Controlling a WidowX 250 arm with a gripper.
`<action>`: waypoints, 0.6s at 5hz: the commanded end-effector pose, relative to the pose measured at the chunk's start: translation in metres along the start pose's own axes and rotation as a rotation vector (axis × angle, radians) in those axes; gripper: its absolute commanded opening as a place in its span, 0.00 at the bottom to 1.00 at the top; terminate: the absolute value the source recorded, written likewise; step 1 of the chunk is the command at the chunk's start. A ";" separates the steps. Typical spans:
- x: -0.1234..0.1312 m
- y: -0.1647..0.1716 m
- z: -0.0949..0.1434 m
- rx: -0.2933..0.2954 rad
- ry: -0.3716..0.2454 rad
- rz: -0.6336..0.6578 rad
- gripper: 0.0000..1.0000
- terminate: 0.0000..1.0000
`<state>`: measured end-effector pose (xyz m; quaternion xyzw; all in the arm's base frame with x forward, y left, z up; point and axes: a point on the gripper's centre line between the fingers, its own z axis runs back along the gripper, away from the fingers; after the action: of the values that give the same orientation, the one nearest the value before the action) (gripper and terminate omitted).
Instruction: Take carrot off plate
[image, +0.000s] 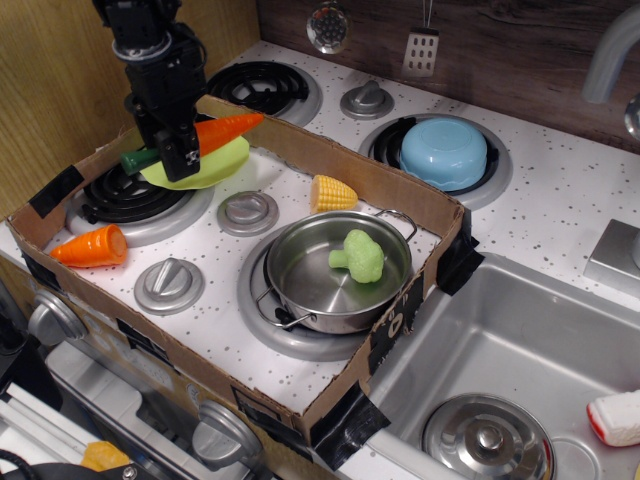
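Observation:
The long slim orange carrot (228, 128) with a dark green stem end is held in the air by my black gripper (180, 152), which is shut on it near the stem. It hangs above the lime-green plate (205, 168), which lies on the front left burner inside the cardboard tray. The carrot's tip points right, over the tray's back wall. The carrot looks clear of the plate.
A stubby orange carrot piece (90, 246) lies at the tray's left. A corn piece (333, 192) and a steel pot (338, 272) with green broccoli (360, 254) sit in the tray (330, 160). A light blue bowl (444, 152) is on the back right burner. The sink (520, 360) is at right.

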<state>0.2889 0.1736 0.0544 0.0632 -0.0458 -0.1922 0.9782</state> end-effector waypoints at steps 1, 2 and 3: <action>-0.008 -0.033 0.025 0.092 -0.047 0.332 0.00 0.00; -0.015 -0.063 0.029 0.140 -0.058 0.510 0.00 0.00; -0.021 -0.078 0.028 0.106 -0.031 0.553 0.00 0.00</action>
<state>0.2268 0.1082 0.0566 0.0886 -0.0642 0.0781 0.9909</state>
